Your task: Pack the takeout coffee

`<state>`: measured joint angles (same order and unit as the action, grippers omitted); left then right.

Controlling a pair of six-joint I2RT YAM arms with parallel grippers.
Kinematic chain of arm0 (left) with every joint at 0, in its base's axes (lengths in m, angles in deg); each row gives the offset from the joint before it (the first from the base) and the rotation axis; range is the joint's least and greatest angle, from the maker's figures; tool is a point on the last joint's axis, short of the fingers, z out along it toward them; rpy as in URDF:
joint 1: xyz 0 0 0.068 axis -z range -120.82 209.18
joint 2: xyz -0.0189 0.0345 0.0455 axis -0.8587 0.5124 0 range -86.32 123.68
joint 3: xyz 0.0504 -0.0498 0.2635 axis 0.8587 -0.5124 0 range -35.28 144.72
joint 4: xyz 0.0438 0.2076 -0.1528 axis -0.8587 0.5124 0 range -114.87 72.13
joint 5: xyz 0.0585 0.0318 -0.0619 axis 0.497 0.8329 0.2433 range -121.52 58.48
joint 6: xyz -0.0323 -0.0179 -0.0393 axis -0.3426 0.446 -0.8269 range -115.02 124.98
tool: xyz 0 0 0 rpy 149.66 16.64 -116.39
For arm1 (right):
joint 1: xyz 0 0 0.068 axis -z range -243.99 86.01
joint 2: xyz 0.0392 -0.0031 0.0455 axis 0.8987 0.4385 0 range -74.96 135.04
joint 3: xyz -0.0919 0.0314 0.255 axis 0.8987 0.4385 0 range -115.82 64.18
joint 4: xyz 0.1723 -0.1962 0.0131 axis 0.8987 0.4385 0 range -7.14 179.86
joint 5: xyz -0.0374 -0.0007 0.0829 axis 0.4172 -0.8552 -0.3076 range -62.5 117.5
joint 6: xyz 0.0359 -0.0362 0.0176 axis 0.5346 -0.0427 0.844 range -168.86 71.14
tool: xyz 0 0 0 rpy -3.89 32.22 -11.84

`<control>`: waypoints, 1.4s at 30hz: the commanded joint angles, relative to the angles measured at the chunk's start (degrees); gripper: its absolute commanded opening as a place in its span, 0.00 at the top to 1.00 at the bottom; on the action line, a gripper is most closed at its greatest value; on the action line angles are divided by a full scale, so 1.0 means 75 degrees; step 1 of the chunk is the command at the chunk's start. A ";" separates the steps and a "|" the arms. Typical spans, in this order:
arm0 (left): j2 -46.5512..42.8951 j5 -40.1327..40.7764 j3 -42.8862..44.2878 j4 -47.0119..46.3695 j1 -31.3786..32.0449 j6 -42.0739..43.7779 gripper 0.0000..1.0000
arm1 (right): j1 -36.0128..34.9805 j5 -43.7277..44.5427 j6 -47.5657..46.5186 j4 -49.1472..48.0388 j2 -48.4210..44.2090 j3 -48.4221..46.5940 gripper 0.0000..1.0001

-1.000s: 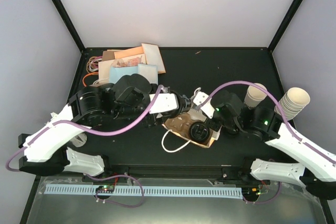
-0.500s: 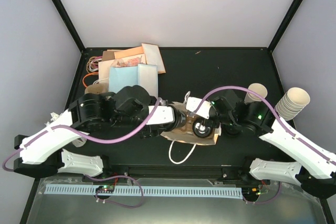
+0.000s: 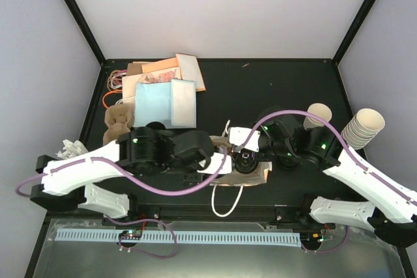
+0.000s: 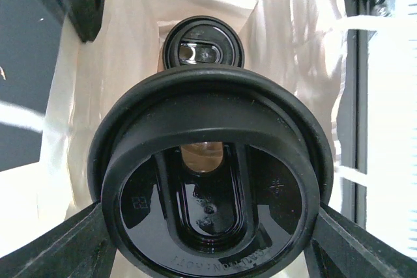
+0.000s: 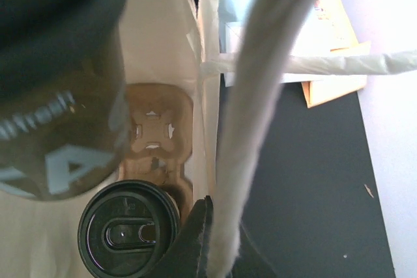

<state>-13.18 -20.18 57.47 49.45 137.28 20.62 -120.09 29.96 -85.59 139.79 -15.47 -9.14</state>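
The takeout coffee (image 4: pixel 208 187) fills the left wrist view lid-on, a round black lid between the two fingers of my left gripper (image 4: pixel 210 242), which is shut on the cup. It hangs at the mouth of the white paper bag (image 4: pixel 287 43). Its lettered side shows blurred in the right wrist view (image 5: pixel 58 96). Deeper in the bag a second lidded cup (image 5: pixel 128 229) sits in a brown cardboard carrier (image 5: pixel 156 128). My right gripper (image 5: pixel 212 239) is shut on the bag's wall beside the white handle (image 5: pixel 260 96). In the top view both grippers meet at the bag (image 3: pixel 260 175).
A stack of lidless cream cups (image 3: pixel 363 127) and a single cup (image 3: pixel 317 116) stand at the right. Papers and a blue sheet (image 3: pixel 166 103) lie at the back left, with a cardboard carrier (image 3: pixel 120 122) and crumpled white paper (image 3: pixel 68 148) nearer.
My left arm has swung toward the near edge and to the right, bringing the cup to the bag's mouth. The right gripper has pulled the bag's edge slightly left.
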 commanded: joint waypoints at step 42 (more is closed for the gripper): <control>0.1958 0.3964 -0.1435 0.0004 0.1457 -0.1854 0.46 | -0.0592 -0.0938 -0.0915 -0.0916 -0.2422 0.1571 0.99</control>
<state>2.04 8.30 48.16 51.02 148.30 7.33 -123.10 23.42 -89.92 134.41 -31.87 1.66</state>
